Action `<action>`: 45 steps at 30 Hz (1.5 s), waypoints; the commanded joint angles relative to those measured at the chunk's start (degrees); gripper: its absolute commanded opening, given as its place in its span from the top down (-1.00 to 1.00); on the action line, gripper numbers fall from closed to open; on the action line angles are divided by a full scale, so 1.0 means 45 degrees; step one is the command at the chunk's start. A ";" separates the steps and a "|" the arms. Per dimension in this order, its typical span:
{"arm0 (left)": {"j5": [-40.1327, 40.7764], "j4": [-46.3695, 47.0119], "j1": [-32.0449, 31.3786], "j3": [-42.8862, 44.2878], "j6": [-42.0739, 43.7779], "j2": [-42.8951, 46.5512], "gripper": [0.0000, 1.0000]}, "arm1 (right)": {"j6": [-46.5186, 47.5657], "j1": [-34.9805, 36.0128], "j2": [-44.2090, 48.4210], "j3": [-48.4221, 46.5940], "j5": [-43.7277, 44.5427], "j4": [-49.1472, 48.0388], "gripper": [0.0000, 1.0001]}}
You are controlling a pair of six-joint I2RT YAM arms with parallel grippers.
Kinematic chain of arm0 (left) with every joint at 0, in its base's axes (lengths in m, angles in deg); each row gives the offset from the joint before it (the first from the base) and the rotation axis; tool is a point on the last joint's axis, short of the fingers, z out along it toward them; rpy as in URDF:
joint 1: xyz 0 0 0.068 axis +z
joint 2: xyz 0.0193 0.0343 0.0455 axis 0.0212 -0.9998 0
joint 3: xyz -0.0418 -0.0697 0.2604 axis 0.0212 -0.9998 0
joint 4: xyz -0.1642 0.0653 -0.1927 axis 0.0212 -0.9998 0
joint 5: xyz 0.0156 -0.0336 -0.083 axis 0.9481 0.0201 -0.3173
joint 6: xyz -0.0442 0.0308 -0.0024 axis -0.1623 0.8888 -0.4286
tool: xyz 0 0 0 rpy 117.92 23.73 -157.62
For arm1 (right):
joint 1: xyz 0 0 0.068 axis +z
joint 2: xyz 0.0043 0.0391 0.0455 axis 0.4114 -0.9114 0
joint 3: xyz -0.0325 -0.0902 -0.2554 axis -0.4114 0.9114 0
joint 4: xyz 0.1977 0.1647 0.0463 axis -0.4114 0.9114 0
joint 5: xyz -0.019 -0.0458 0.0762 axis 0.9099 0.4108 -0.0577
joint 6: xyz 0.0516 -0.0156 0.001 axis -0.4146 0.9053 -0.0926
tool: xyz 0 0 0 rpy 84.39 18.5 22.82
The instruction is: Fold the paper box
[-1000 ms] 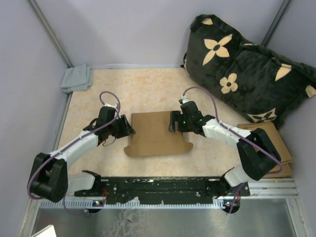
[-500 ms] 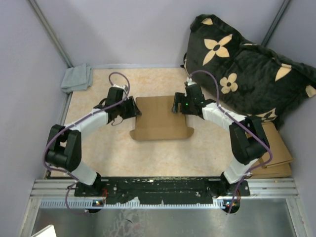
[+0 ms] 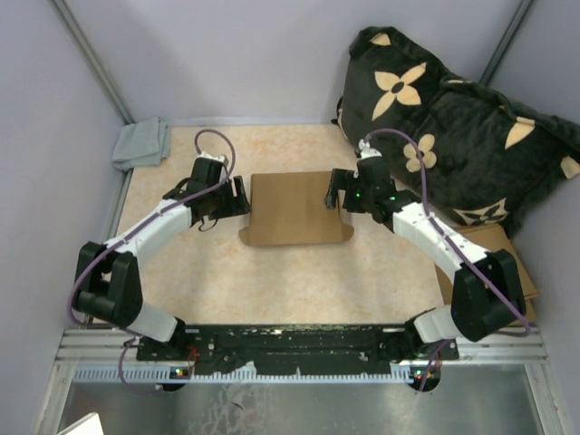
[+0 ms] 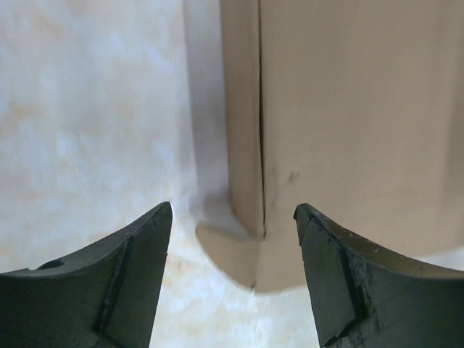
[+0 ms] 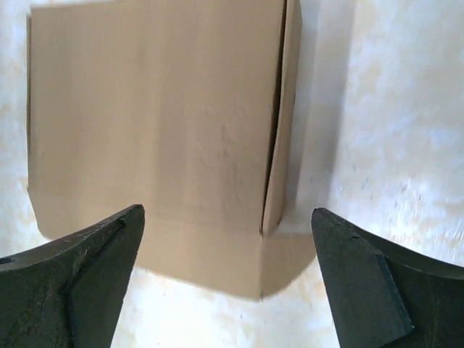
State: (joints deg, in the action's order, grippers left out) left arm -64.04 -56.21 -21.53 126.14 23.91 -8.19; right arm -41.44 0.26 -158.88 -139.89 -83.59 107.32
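Cardboard of this corrugated kind is probably light and fairly stiff. It should bend readily only along its creases, and it would likely skid on the smooth surface (image 3: pixel 272 281) if pushed from one side alone. The paper box (image 3: pixel 294 210) lies near the middle of the surface, between the two arms. The left tool (image 3: pixel 241 196) sits just beside its left edge, fingers spread and holding nothing. The right tool (image 3: pixel 335 192) is just beside the right edge, spread wide and likewise empty. An open gap sets off the narrow left side wall (image 4: pixel 243 109) and the right side wall from the lid, and each stands upright, casting a shadow. The front flap's protruding corners look like the best holds, pinched on both sides together.
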 commanded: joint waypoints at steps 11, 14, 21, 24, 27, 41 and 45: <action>-0.3282 0.3133 -0.0036 -0.4988 -0.0570 0.3583 -0.50 | -0.0062 0.0471 0.1734 0.3174 -0.1225 -0.0990 -0.98; -0.3509 0.3307 -0.0051 -0.5010 -0.0625 0.3347 -0.50 | -0.0066 0.0796 0.1483 0.3170 -0.1110 -0.1065 -0.98; -0.3951 0.3530 -0.0138 -0.5096 -0.0781 0.2956 -0.49 | -0.0128 0.1648 0.0760 0.2953 -0.0529 -0.0856 -0.98; -0.3925 0.3380 -0.0230 -0.5132 -0.0897 0.2979 -0.47 | -0.0217 0.1857 0.0700 0.3109 -0.0267 -0.0860 -0.97; -0.3782 0.3209 -0.0368 -0.5168 -0.0904 0.3002 -0.45 | -0.0311 0.1906 0.0865 0.3319 -0.0173 -0.0923 -0.97; -0.2260 0.2817 -0.0617 -0.4930 -0.0462 0.2485 -0.41 | -0.0005 0.1906 0.1024 0.3407 -0.0013 -0.0955 -0.94; -0.2256 0.2786 -0.0778 -0.4678 -0.0401 0.2051 -0.40 | 0.0072 0.1906 0.0969 0.3363 -0.0248 -0.1037 -0.92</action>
State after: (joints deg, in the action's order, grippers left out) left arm -75.31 -43.49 -24.11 103.06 21.01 2.71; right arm -42.16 8.35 -155.91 -123.93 -84.38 104.52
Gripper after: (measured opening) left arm 0.704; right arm 0.969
